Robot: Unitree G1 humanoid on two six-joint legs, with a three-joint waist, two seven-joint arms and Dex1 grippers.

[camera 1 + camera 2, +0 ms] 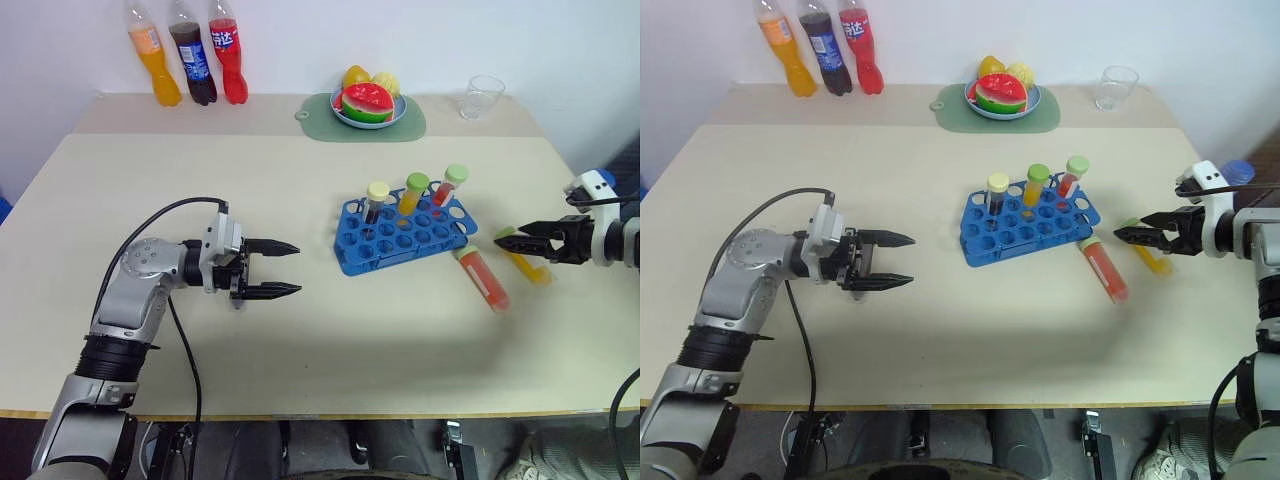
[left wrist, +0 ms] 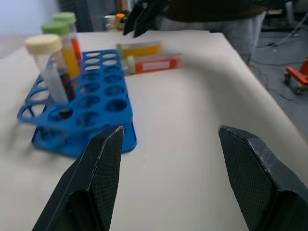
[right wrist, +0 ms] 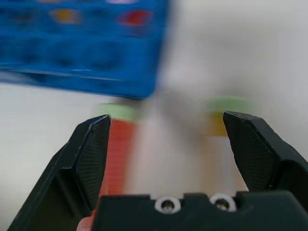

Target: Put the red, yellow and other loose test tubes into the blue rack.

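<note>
The blue rack (image 1: 350, 261) stands right of the table's middle, with three capped tubes upright along its far row. Two loose tubes lie on the table just right of it. The red tube (image 1: 484, 278) lies at a slant by the rack's right corner, green cap toward the rack. A little further right is the yellow tube (image 1: 527, 265), its cap end under my right gripper (image 1: 500, 238). That gripper hangs open above it, pointing toward the rack, and holds nothing. Well left of the rack, my left gripper (image 1: 298, 268) points at it, open and empty.
Three drink bottles (image 1: 187, 52) stand at the back left. A plate of fruit (image 1: 368, 100) on a green mat sits at the back centre, and a clear glass (image 1: 482, 97) at the back right. The table's right edge runs close behind my right gripper.
</note>
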